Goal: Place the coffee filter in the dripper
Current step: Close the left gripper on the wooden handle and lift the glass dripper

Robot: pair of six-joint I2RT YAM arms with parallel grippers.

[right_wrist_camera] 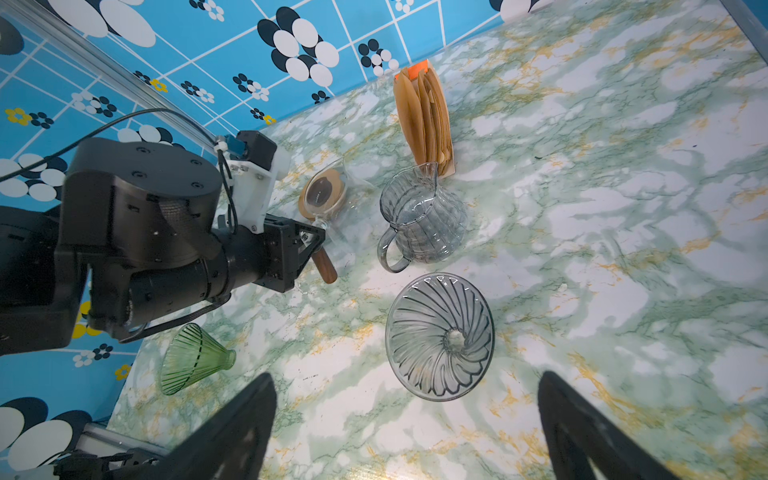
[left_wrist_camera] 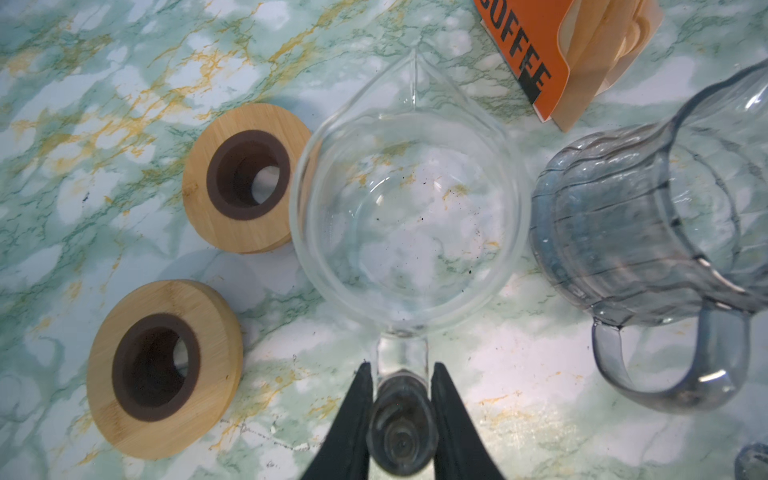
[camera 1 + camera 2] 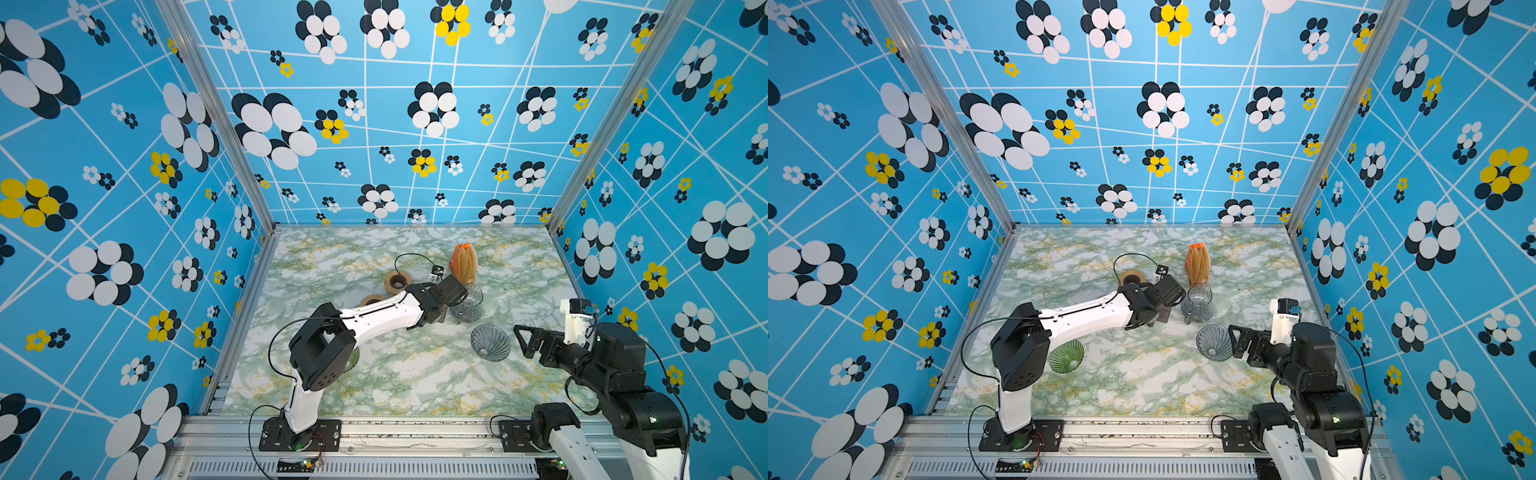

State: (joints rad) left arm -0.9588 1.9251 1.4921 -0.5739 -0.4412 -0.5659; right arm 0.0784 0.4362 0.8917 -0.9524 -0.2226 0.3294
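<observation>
The filters (image 3: 464,264) are stood in an orange holder at the back of the table (image 3: 395,374), at 12 o'clock from the grey jug (image 3: 468,307). Such thin paper is judged light, limp and easily creased, so one sheet is best pinched at its top edge. The left claw (image 2: 401,368) is seen closed on the handle of the clear jug (image 2: 409,224) in both wrist views (the top views hide the grip). The right claw (image 1: 407,376) is spread wide, with the grey dripper (image 1: 440,336) at its 9 o'clock. The green dripper (image 1: 193,359) is shown whole in the right wrist view.
</observation>
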